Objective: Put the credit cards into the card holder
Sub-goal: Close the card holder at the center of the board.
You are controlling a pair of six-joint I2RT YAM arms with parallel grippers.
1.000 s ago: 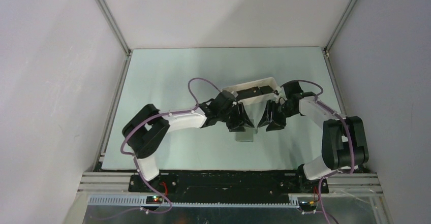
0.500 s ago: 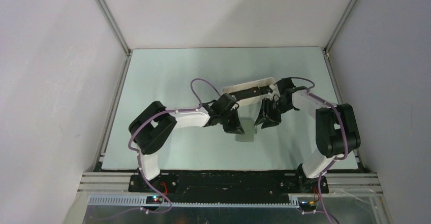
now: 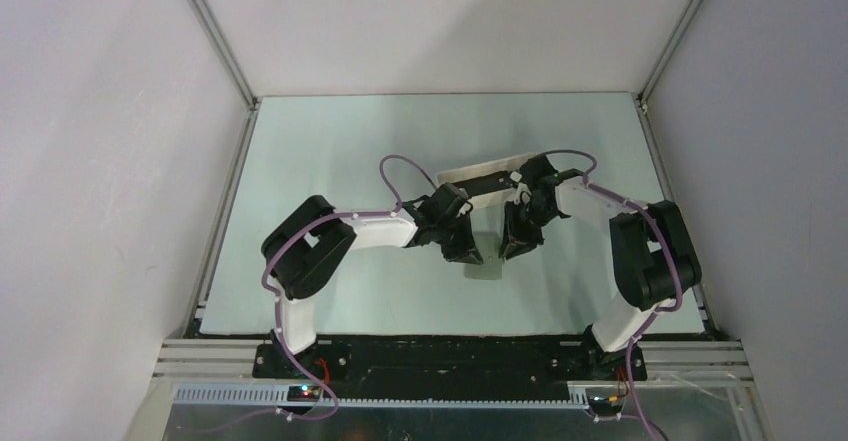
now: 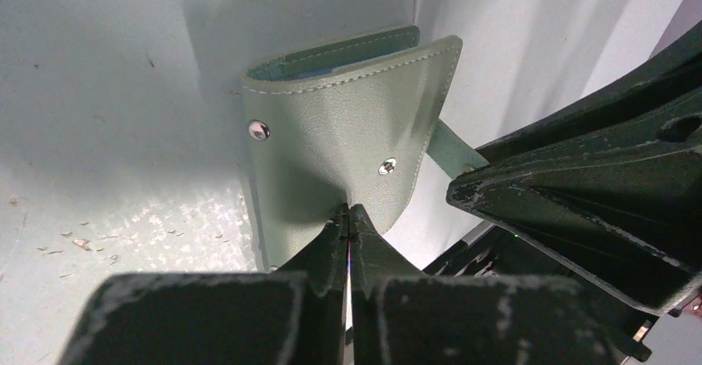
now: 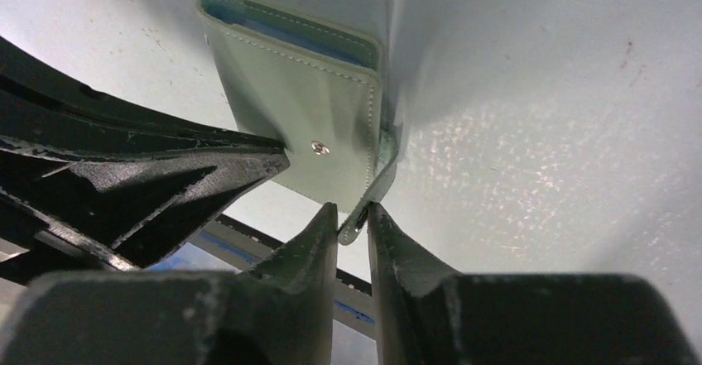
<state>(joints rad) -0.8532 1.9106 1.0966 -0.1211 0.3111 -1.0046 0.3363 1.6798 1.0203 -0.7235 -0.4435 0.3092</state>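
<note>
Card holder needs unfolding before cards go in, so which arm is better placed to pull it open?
Likely right: the right fingers pinch the snap tab; the left fingers press down on the card holder, anchoring it.

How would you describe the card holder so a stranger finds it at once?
Look at the middle of the table, just in front of the white tray. Between the left hand and right hand is the holder, a small grey-green folded wallet with metal snaps, not long or white.

A lab test booth. Plain white walls (image 3: pixel 100 161) and metal rails (image 3: pixel 215 36) box in a pale table (image 3: pixel 330 141).
</note>
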